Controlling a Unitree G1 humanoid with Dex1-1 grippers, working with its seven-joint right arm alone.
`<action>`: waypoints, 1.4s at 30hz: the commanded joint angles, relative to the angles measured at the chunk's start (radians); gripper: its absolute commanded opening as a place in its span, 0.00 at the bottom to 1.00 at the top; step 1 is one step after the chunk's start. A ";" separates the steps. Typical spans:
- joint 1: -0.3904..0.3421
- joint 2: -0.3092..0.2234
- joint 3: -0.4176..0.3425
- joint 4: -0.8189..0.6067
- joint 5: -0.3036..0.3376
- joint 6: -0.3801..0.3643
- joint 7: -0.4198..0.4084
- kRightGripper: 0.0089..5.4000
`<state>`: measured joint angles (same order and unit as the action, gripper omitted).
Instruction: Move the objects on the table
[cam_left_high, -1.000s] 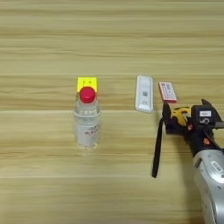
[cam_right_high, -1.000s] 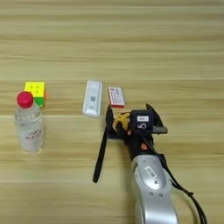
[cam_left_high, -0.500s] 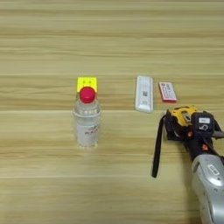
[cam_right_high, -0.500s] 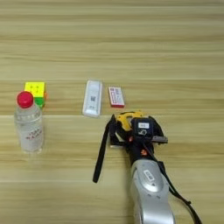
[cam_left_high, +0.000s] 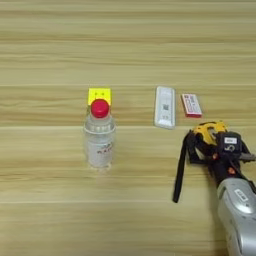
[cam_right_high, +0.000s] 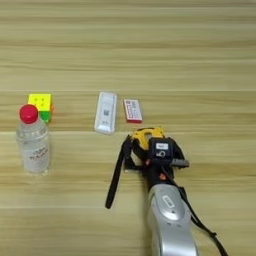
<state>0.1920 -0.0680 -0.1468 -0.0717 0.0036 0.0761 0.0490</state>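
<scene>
The yellow-black tape measure lies right of centre on the table, its black strap trailing toward the front. My right gripper sits directly on its near side, open around the tape measure body; the silver forearm rises from the bottom edge. A white slim bar and a small red-white box lie just behind the tape measure. At the left, a clear red-capped bottle stands upright. The yellow-green puzzle cube sits just behind it.
Bare wooden planks stretch across the whole far third. The bar and box lie only a short way beyond the gripper.
The gripper's fingers, spread wide around the tape measure a second ago, are still wide open. The tape measure body hardly moved. The other objects stayed put.
</scene>
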 joint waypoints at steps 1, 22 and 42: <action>-0.048 -0.011 -0.009 -0.027 0.016 -0.022 -0.004 0.99; -0.058 -0.019 0.003 -0.005 0.035 -0.046 0.021 0.87; -0.260 -0.032 0.081 -0.080 0.049 0.022 0.092 0.87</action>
<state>0.0386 -0.0839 -0.0773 -0.1130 0.0414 0.1242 0.1309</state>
